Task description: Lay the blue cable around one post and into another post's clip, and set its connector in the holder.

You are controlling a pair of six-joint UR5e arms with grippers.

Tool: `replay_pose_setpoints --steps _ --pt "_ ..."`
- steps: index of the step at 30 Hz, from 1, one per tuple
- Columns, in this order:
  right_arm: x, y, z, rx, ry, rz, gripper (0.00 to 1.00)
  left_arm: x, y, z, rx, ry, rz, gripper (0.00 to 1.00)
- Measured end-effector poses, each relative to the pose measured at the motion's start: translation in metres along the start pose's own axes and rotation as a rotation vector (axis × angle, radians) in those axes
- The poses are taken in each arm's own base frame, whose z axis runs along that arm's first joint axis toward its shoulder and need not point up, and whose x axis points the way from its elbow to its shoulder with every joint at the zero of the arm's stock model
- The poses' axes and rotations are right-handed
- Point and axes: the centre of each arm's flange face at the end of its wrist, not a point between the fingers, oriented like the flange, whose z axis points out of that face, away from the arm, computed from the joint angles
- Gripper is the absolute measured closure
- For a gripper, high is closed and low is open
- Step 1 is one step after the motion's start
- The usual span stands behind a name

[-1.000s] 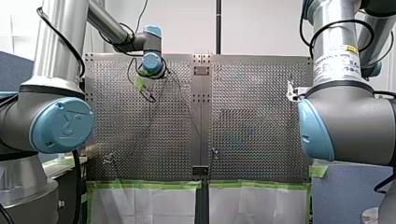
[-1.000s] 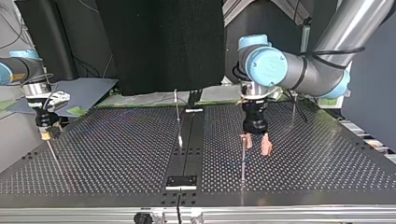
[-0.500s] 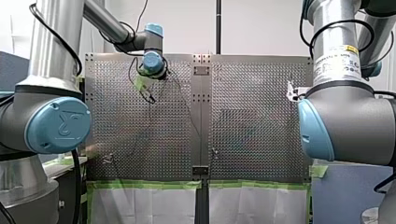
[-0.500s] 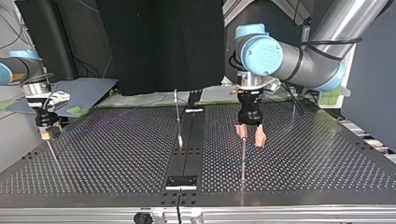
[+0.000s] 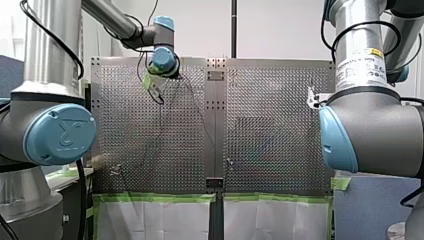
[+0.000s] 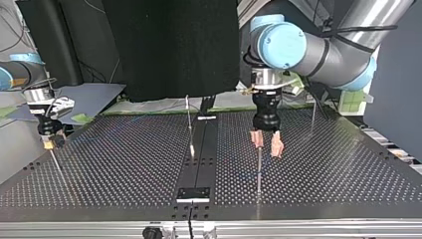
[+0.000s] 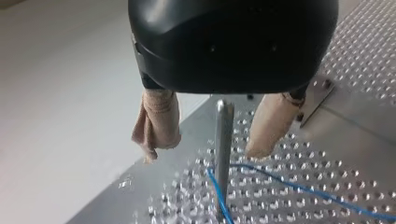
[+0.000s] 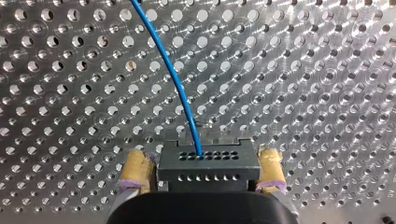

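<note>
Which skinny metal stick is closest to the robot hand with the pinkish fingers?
The thin metal post just under my left gripper, showing between its open beige fingers, with the blue cable against it. The other posts stand farther off.

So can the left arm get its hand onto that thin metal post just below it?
Probably yes. The left hand hangs open with the post standing ahead between its fingers, and nothing lies between them. Only the blue cable runs by the post's foot, low down.

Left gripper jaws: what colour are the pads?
Beige pads, a bit frayed at the tips. They show best in the left wrist view.
</note>
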Motion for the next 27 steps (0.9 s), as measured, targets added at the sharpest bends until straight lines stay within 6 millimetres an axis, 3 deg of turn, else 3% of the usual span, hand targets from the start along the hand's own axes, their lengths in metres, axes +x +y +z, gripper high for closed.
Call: replay_pose_setpoints --steps 11,19,27 --pt "0.0 0.0 0.0 0.0 -0.002 0.001 0.01 -0.028 -0.009 -0.027 -0.023 0.01 0.115 0.02" --pt "0.0 0.0 0.0 0.0 -0.002 0.001 0.01 -0.029 -0.011 -0.033 -0.024 0.076 0.218 0.02" --pt "0.0 0.0 0.0 0.0 -0.003 0.001 0.01 -0.039 -0.028 -0.031 0.03 0.116 0.296 0.02"
